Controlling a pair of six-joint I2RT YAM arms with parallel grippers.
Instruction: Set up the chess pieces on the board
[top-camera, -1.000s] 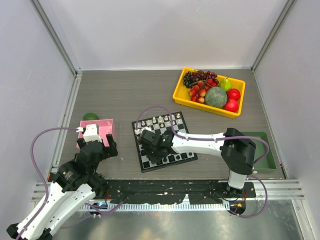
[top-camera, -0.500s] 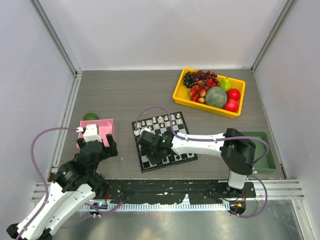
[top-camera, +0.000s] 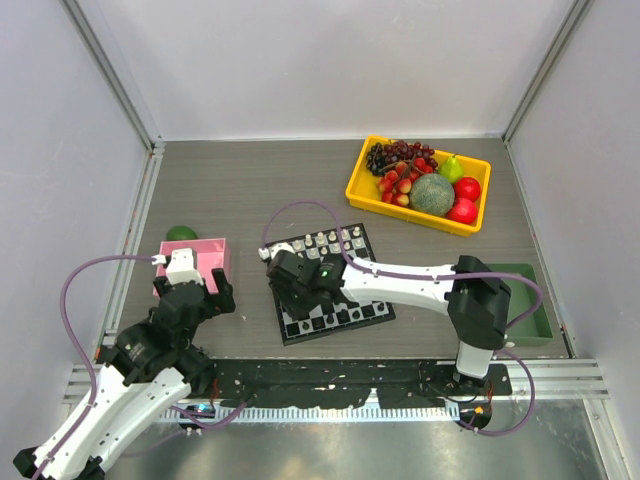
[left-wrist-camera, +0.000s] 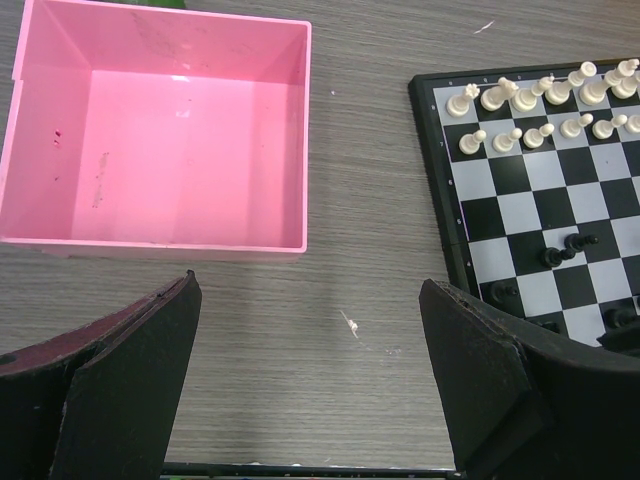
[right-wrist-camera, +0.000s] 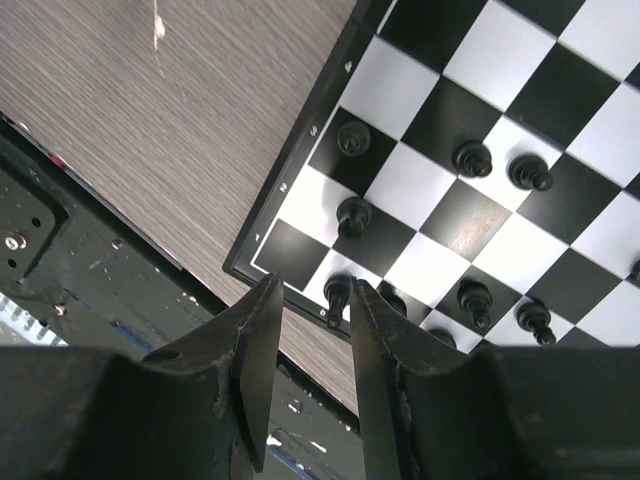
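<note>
Your right tool (right-wrist-camera: 313, 286) hangs low over the near-left corner of the board (right-wrist-camera: 470, 225), fingers parted only a little. A black piece (right-wrist-camera: 338, 292) stands upright between them on an edge-row square. There's daylight on one side of it while the other finger sits right against it, so I read this as a release, not a grip. To finish it cleanly, spread the fingers more before you rise, then lift straight up, because any sideways drift will tip that piece or clip the other black pieces (right-wrist-camera: 472, 158) close by. Your left tool (left-wrist-camera: 308, 290) is spread wide and carries nothing, hovering over bare bench (left-wrist-camera: 360, 250) between the pink tray (left-wrist-camera: 160, 240) and the board. The right wrist view is the only one showing the gap around the piece, since from above the arm covers it. The left wrist view gives you the white pieces (left-wrist-camera: 540, 110) in two neat rows along the far side, plus two black ones (left-wrist-camera: 565, 248) out toward mid-board that look to need homes. Only the top view shows the yellow fruit bin (top-camera: 355, 190) behind the board, well apart from your work.
</note>
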